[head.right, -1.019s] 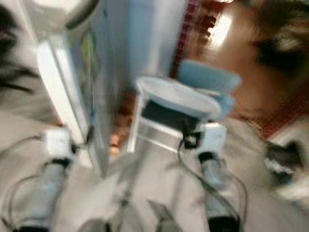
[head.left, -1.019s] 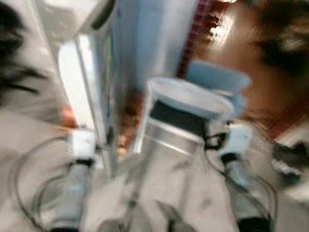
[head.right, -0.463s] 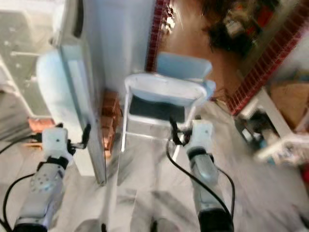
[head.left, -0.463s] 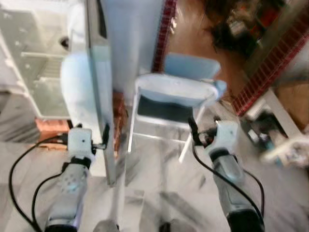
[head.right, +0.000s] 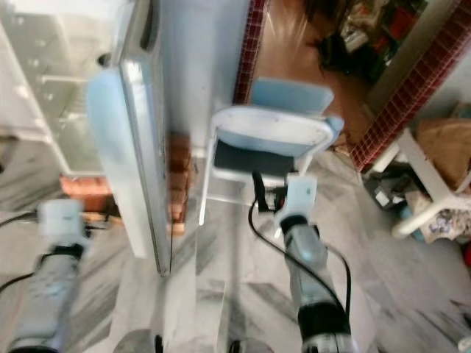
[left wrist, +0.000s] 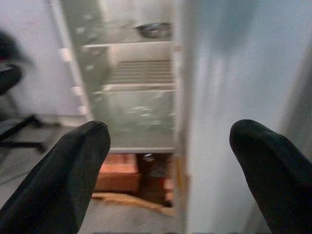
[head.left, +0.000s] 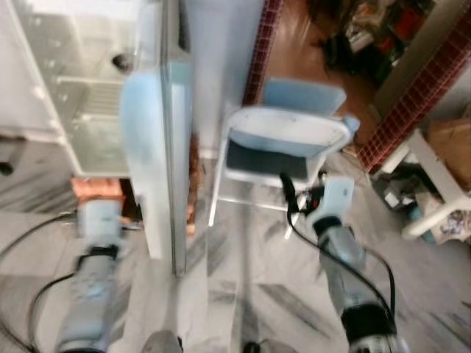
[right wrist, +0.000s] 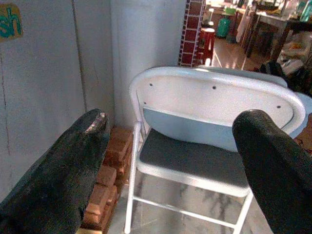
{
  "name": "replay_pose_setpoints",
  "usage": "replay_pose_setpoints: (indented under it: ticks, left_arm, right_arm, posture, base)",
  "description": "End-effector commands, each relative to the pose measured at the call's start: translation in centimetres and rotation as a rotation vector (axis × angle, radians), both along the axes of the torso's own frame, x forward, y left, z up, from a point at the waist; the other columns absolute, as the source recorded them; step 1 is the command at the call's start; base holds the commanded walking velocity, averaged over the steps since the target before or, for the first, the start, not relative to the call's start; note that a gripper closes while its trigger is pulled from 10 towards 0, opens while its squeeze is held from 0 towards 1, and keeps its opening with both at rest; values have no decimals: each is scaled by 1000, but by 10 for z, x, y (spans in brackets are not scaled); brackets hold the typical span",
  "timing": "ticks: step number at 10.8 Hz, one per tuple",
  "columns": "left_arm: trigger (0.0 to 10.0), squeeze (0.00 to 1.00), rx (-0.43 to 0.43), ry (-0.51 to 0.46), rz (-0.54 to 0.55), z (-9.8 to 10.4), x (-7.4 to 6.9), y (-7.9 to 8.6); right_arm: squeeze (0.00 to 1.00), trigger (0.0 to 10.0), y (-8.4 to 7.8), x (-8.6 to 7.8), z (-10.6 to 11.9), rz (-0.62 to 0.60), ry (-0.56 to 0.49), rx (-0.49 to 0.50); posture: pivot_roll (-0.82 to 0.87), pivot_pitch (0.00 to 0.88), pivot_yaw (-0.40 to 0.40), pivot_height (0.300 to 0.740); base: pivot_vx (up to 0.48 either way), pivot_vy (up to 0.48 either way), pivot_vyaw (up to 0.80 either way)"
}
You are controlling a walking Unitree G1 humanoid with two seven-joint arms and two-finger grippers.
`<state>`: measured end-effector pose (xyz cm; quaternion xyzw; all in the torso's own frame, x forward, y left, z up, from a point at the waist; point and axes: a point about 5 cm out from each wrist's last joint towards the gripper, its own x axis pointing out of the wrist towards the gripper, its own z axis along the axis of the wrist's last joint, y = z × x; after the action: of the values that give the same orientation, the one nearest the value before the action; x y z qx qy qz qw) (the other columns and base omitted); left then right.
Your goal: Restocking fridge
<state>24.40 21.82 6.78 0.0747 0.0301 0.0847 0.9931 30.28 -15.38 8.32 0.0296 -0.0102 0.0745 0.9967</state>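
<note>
You see a pale blue-grey fridge door [head.left: 151,147] before white shelves [left wrist: 139,73], a white folding chair [right wrist: 214,126] with a grey seat, orange-red bricks [right wrist: 109,170], a grey-veined white marble floor [head.left: 243,294], a dark red tiled pillar [head.left: 265,44], and black fingers [right wrist: 63,170].

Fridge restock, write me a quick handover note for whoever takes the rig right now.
Left gripper: open, empty, facing the fridge interior past the edge of the open fridge door.
Right gripper: open, empty, pointed at the white folding chair beside the fridge.
Fridge shelves look mostly bare; a small bowl sits on an upper shelf.
Done: door open.
Left: find the stock and load it; none is in view.
</note>
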Motion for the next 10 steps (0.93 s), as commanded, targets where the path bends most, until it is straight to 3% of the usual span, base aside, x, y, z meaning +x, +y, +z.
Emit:
replay_pose_setpoints:
  ticks: [1,5,8,10]
  left_arm:
    - [10000,0,2,-8,-17,1,0,-6]
    - [10000,0,-9,-4,-54,0,-2,-17]
    - [10000,0,-14,3,-104,-2,3,-30]
    - [10000,0,-3,15,-105,-4,5,-27]
  right_arm:
    - [0,10000,-14,-3,-7,-35,26,-10]
    - [0,10000,-4,1,-8,15,30,9]
    - [0,10000,-3,3,-6,29,21,14]
    - [0,10000,-5,1,-8,22,23,19]
  posture:
    - [159,54,-108,740]
    - [167,51,-107,740]
    - [165,49,-107,740]
    - [162,51,-104,740]
  base:
    - [0,0,0]
    - [0,0,0]
    - [0,0,756]
    - [0,0,659]
